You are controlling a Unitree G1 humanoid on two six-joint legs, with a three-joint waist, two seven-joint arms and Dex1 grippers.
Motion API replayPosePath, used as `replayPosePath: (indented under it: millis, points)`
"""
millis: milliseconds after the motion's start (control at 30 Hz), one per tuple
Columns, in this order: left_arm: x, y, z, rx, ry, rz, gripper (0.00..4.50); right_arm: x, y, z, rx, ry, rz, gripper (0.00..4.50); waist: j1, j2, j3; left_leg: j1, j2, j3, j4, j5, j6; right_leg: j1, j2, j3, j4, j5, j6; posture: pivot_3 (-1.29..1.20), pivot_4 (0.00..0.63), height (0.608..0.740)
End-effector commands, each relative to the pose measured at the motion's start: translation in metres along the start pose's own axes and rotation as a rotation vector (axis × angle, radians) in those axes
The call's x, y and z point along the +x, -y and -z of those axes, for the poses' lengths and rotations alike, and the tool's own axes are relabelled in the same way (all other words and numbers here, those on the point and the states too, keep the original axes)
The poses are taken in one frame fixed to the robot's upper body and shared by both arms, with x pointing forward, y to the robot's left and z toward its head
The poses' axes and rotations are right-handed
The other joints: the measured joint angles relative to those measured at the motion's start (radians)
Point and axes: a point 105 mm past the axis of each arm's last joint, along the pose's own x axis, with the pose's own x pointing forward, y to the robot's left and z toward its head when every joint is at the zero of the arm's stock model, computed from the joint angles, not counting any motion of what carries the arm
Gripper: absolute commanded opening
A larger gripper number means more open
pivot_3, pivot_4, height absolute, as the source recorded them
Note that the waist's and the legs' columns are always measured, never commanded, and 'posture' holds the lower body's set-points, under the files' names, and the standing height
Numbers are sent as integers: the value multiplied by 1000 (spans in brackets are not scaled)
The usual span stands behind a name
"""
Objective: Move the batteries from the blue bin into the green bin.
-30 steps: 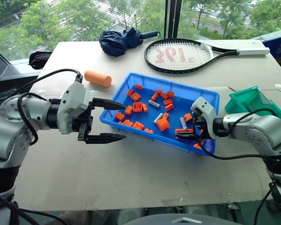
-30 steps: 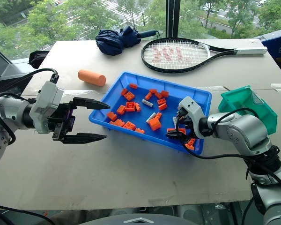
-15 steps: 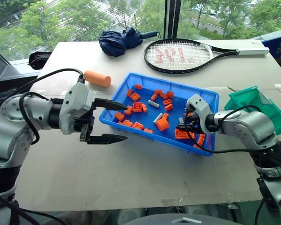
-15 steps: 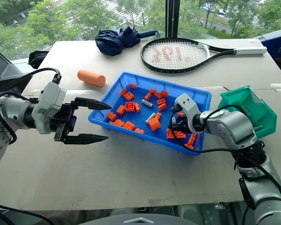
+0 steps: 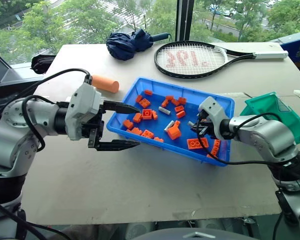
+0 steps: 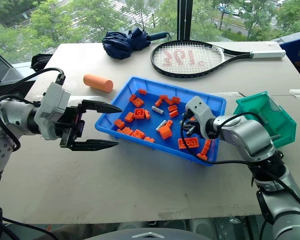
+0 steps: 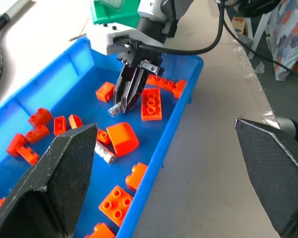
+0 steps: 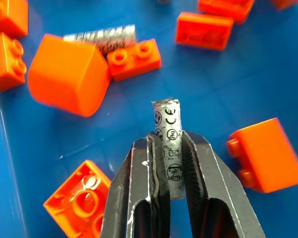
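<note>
**Clerk:** Item one, right gripper (image 8: 171, 163): state?

**Keeper:** Clamped on one battery (image 8: 168, 134), held over the floor of the blue bin (image 5: 225, 106), near its right end. The cylinder ran in line with the two fingers, its free end poking out past the tips; its long axis followed the gripper's own pointing, forward, leftward and tilted down.

**Clerk:** Destination?

**Keeper:** Green bin (image 5: 274, 112), on the table just beyond the blue bin's right end, on the right arm's own side. From the held battery it lay to the right, opposite to the way the battery pointed. By my judgement the carry called for a lift over the rim and a swing rightward.

**Clerk:** Item two, left gripper (image 5: 121, 126)?

**Keeper:** Fingers spread wide, empty, at the blue bin's left end, well apart from the green bin.

**Clerk:** Remaining stock?

**Keeper:** Other batteries (image 5: 164, 110) lying flat among the orange bricks (image 5: 173, 132).
</note>
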Motion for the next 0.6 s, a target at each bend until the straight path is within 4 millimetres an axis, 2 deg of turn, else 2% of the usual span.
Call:
replayPosePath:
  millis: [33, 133, 233, 333, 500, 600]
  points:
    - [5, -1, -18, 18, 81, 3, 4500, -43, 15, -43, -7, 190, 82, 46, 1, 0, 0, 0, 0, 0, 0, 0, 0, 0, 0, 0, 0, 0, 0, 0, 150, 740]
    - [20, -1, -24, 12, 138, 20, 4500, -81, 35, -47, -3, 243, 175, 46, 9, 0, 0, 0, 0, 0, 0, 0, 0, 0, 0, 0, 0, 0, 0, 0, 150, 740]
    - [37, -5, -34, 20, 215, 36, 4500, -116, 60, -32, 14, 218, 309, 46, 18, 0, 0, 0, -1, 0, 0, 0, 0, 1, -1, 0, -1, 0, 0, 0, 150, 740]
    - [51, -9, -43, 19, 272, 46, 4500, -146, 87, -8, 52, 167, 457, 46, 21, 0, 0, 0, -1, 1, 1, 0, 0, 1, 0, 2, 0, 0, 0, 0, 150, 740]
    - [66, -6, -51, 21, 327, 100, 4500, -175, 116, 27, 75, 77, 625, 46, 13, 0, 0, 1, 0, 3, 1, 0, 1, 1, 1, 3, 1, 0, 0, 0, 150, 740]
    - [69, -7, -51, 38, 318, 117, 4500, -180, 125, 37, 87, 57, 666, 46, 4, 0, 0, 2, 1, 3, 1, 0, 0, 1, 2, 3, 1, 0, 0, 0, 150, 740]
